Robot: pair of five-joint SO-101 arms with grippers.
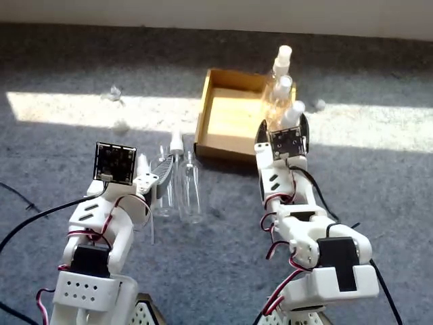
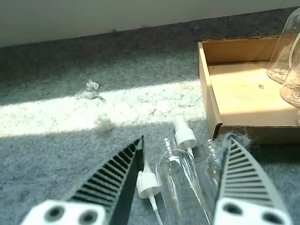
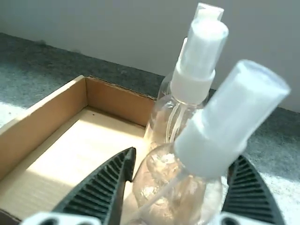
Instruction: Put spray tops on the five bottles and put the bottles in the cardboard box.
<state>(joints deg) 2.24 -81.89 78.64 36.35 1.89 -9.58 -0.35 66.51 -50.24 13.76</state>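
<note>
Box [image 1: 215,118] upper centre of high view, on grey carpet [image 1: 379,189]. Two capped bottles [image 1: 281,78] upright along its right edge. Right gripper [image 3: 185,157] at box's lower right corner, jaws open around third capped bottle [image 3: 176,192], tilted; cannot tell if its base touches box. Left gripper [image 2: 186,139] left of centre, jaws wide, straddling one of two bare bottles [image 1: 190,189] lying side by side below box. Two loose tops [image 2: 184,134] on carpet beside them, one just past bottle necks.
</note>
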